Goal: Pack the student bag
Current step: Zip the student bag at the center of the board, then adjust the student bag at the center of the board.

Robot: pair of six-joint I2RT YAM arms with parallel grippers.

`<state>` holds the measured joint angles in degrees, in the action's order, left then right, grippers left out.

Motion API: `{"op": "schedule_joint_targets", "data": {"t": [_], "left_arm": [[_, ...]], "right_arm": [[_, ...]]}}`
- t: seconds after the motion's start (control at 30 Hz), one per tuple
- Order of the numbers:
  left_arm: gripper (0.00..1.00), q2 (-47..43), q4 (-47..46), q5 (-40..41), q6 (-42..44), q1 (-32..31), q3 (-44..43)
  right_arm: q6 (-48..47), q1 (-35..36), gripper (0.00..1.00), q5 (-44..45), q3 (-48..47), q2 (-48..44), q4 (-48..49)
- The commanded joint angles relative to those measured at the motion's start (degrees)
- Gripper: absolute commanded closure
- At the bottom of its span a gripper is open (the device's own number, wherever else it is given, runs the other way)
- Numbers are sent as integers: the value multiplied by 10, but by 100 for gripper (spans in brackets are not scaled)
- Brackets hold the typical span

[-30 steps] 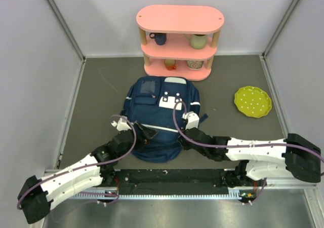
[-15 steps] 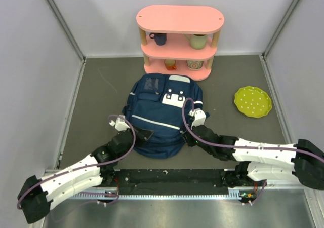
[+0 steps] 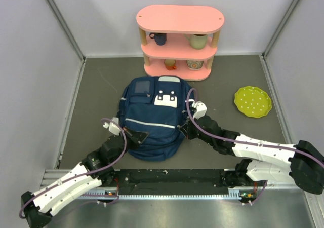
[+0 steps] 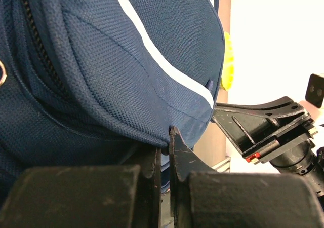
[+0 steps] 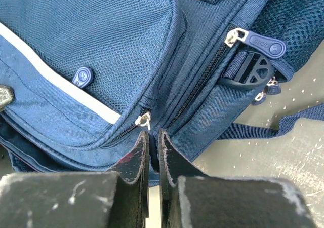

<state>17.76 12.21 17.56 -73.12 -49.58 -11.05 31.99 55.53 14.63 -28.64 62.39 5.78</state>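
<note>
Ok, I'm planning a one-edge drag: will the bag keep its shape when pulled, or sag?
Probably floppy only at the edge: the bag is woven fabric, and its edge folds where the left gripper pinches it. Likely to slide as one piece rather than sag or stretch. Its bulging front suggests some weight, though contents are hidden.

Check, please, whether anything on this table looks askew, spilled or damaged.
Nothing looks spilled or damaged. The student bag lies flat, turned slightly off square, and the green plate sits on the table to its right, apart from the pink shelf.
</note>
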Motion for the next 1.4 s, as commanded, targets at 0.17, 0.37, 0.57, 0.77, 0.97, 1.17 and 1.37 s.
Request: {"op": "schedule_joint_targets", "data": {"t": [0.17, 0.37, 0.57, 0.77, 0.97, 1.17, 1.37], "left_arm": [[100, 59, -50, -60, 61, 7, -6], [33, 173, -51, -129, 183, 5, -102], [1, 166, 147, -58, 285, 5, -218], [1, 111, 282, 124, 284, 5, -260], [2, 107, 275, 212, 322, 6, -267], [1, 219, 275, 245, 337, 32, -291], [1, 226, 153, 109, 385, 158, -227]], "right_arm": [[-23, -73, 46, 96, -17, -6, -39], [47, -128, 24, 83, -28, -69, -146], [82, -179, 10, 29, 13, -198, -173], [143, -190, 4, -47, 51, -239, -165], [223, -191, 1, -138, 82, -171, -66], [327, -189, 1, -194, 138, -97, 85], [326, -168, 1, -195, 122, -46, 111]]}}
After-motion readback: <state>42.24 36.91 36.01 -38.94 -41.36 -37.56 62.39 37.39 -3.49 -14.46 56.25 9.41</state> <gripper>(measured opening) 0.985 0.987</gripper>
